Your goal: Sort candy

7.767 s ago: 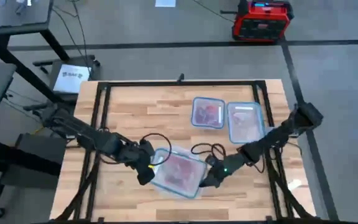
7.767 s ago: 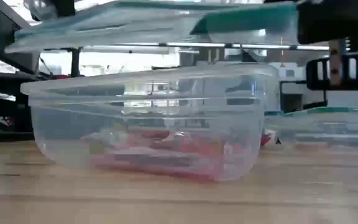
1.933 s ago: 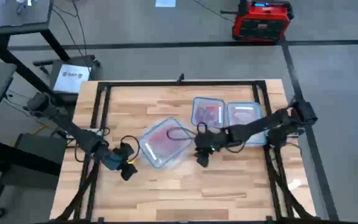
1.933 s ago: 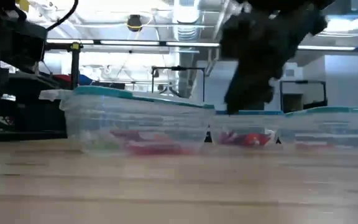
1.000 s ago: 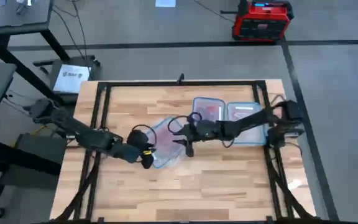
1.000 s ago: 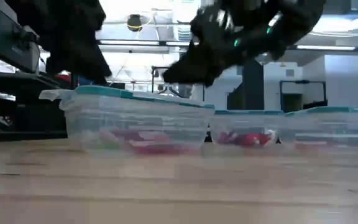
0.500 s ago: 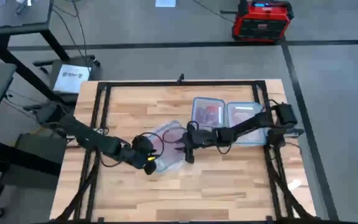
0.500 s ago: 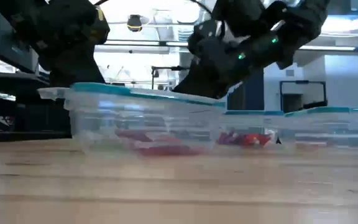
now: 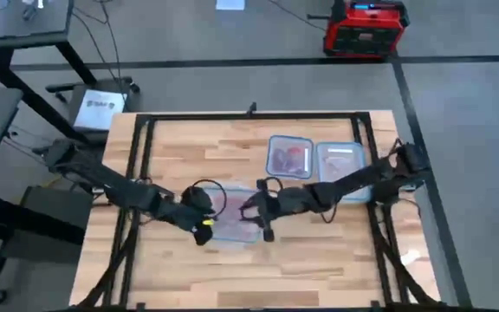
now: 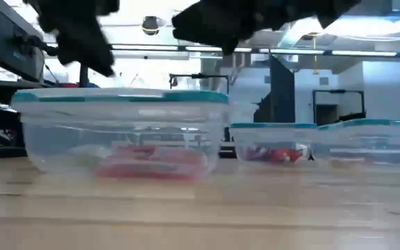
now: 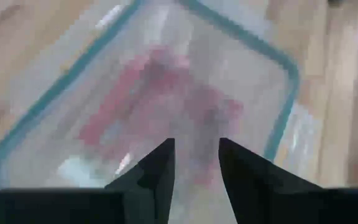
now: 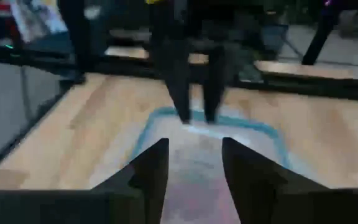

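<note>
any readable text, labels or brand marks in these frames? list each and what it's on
None can be read.
White sheet on the stand left of the table: dark print, too small to read.
Red case on the floor: no legible marking.
Clear containers holding the candy: no label visible.
</note>
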Controlling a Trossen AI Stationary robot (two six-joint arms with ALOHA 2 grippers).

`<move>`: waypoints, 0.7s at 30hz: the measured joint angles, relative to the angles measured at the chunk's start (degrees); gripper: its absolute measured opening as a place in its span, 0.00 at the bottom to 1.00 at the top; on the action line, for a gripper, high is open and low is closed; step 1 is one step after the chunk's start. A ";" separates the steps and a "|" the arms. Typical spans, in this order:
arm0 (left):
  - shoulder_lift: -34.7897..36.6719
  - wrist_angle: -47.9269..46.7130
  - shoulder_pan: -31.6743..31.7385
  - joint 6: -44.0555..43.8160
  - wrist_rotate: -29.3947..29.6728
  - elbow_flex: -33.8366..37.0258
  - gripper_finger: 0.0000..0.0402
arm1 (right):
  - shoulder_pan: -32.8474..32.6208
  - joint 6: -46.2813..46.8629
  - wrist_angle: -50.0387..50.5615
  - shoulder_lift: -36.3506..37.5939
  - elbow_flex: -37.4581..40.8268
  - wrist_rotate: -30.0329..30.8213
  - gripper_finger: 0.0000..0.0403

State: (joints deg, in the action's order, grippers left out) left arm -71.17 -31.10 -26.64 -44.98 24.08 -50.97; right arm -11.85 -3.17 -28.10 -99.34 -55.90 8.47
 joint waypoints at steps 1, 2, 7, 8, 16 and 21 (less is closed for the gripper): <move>0.47 -3.83 -0.59 -0.92 0.13 -0.80 0.27 | 0.69 0.19 -1.60 -1.53 -0.58 -0.05 0.34; 1.12 -7.52 -1.24 -1.86 0.39 -1.29 0.27 | 1.37 0.79 -4.06 -2.96 -1.59 -0.55 0.34; 4.11 -21.84 -3.33 -6.69 1.54 0.14 0.27 | 3.38 3.69 -4.74 -11.07 -8.20 -1.71 0.34; 4.43 -23.63 -3.56 -7.69 1.29 0.98 0.27 | 3.42 4.03 -3.45 -13.20 -9.89 -1.69 0.34; 7.16 -14.44 -4.56 -6.09 1.77 6.13 0.27 | 3.20 6.61 3.14 -22.13 -18.07 -1.73 0.34; 6.11 -15.38 -4.60 -6.04 3.23 6.31 0.27 | 3.25 6.41 6.50 -21.56 -17.96 -1.69 0.34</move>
State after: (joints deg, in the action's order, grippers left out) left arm -65.06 -46.48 -31.24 -51.03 27.31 -44.66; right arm -8.60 3.23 -21.60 -120.90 -73.87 6.79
